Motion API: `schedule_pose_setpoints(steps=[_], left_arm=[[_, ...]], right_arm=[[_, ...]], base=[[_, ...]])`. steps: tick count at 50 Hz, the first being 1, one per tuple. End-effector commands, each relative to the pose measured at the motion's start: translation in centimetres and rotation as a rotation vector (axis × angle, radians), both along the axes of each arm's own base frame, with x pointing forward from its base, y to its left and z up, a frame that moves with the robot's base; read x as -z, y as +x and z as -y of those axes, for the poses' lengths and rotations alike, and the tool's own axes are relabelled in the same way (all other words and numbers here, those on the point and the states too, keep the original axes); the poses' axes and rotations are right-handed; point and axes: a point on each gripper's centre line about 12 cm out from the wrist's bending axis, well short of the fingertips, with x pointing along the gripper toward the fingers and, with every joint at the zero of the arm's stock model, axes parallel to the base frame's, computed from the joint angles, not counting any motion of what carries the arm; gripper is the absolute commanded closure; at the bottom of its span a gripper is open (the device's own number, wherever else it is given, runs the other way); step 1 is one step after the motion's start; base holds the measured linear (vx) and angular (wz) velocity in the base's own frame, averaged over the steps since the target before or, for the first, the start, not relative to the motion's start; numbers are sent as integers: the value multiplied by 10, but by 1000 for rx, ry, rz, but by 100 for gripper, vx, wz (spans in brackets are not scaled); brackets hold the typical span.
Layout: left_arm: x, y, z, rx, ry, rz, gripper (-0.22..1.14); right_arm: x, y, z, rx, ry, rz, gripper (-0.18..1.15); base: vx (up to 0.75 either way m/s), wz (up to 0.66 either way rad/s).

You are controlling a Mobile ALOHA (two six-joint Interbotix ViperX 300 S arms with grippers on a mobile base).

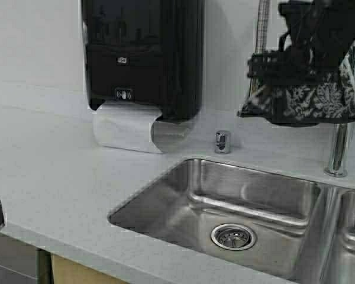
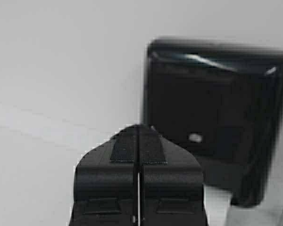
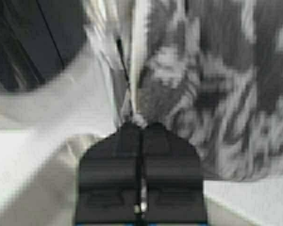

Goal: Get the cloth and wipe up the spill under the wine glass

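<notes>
Right gripper [image 3: 140, 126] raised, fingers pinched, left gripper [image 2: 138, 127] closed

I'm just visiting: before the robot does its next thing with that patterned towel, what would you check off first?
1. Cloth in the right claw: ok, fingers pinched shut on it.
2. Cloth clear of the counter: ok, hanging above the sink by the faucet.
3. Left claw free: ok, shut, holding nothing, facing the towel dispenser.
4. Wine glass located: not ok, none in view.
5. Spill located: cannot tell.
</notes>
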Motion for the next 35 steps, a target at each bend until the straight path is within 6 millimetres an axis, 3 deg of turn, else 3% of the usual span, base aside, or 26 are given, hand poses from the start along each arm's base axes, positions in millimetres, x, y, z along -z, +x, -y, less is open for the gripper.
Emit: schedule_pose_setpoints(steps=[1,20,29,35], left_arm=[[-3,1,0,-3,-3,6,89],[1,2,-1,-2,-12,-9,89],[2,2,-1,-2,-14,-12,89],[3,2,-1,-2,-12,-15,89]], right_arm=[[-74,-12,-6,-28,26,162,91],[-256,-49,-25,-119,58,477,91],[-315,-60,-31,-145,48,568,91],[-338,-69,-37,-168,39,605,91]], base=[[0,0],[-2,0],[-6,-2],[-9,-6]])
